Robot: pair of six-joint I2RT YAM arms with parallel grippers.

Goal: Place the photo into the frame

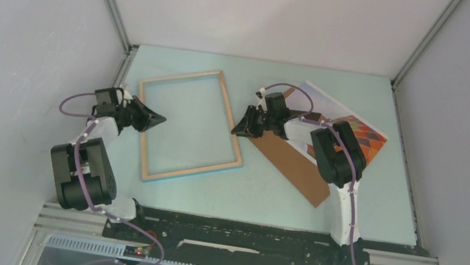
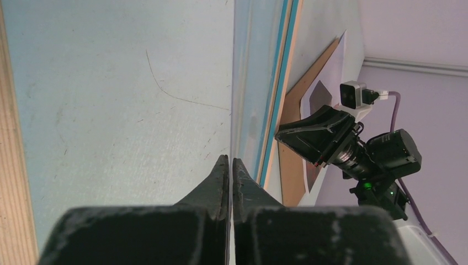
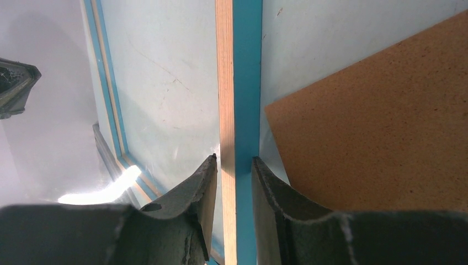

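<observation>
1. Frame (image 1: 192, 171) lies on the table (image 1: 265, 196), left of centre, wood side up with teal on its outer edge. Table surface shows through the opening.
2. Right gripper (image 1: 238, 131) is on the frame's right rail. In the right wrist view its fingers (image 3: 204, 193) straddle the rail, one against the wood side and one against the teal side, so it is clamped on the rail. Can't tell whether that side is lifted off the table.
3. Left gripper (image 1: 159, 119) has its fingers (image 2: 218, 182) pinched together on the edge of a thin clear sheet. The tip sits just inside the frame's left rail, over bare table, pointing toward the right gripper.
4. Photo (image 1: 357, 132) is at the far right of the table, well apart from the frame. It is picture side up, white border, orange-red and dark pattern. The right arm hides part of it.
5. Backing board (image 1: 293, 168), plain brown, lies between frame and photo and overlaps the photo's near-left part. Its corner is just beside the gripped rail, with a strip of table between them.
</observation>
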